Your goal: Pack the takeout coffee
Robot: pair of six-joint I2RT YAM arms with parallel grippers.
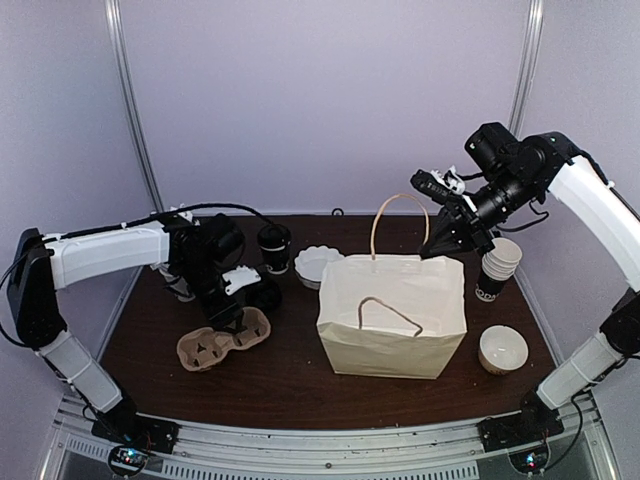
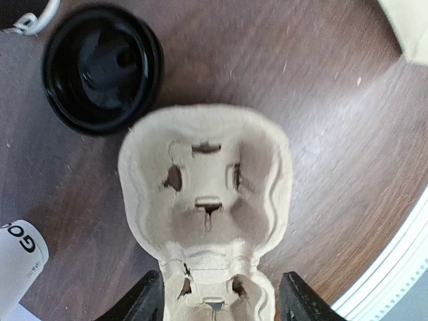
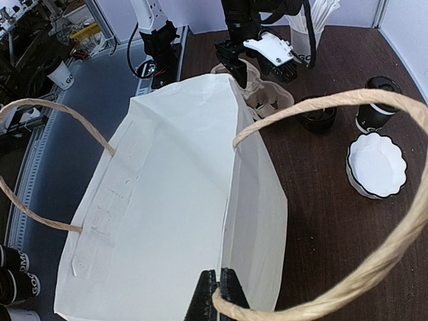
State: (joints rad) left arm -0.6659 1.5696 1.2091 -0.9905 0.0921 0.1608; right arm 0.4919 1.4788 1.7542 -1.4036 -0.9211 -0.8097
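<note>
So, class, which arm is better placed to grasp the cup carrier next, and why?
Left. The left gripper hangs open over the cardboard carrier, straddling one end. The right gripper is shut on the rim of the paper bag.

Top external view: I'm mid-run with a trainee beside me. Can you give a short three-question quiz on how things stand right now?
1. True or false: the takeout coffee already sits in the cup carrier.
2. The right gripper is shut on: A) the paper bag; B) the cup carrier; C) the takeout coffee.
3. Which gripper straddles the carrier, and how do its jaws stand?
Key: 1 false: the cup stands apart, behind the carrier, whose pockets are empty. 2 A: it pinches the bag's rim. 3 The left gripper, jaws open.
</note>
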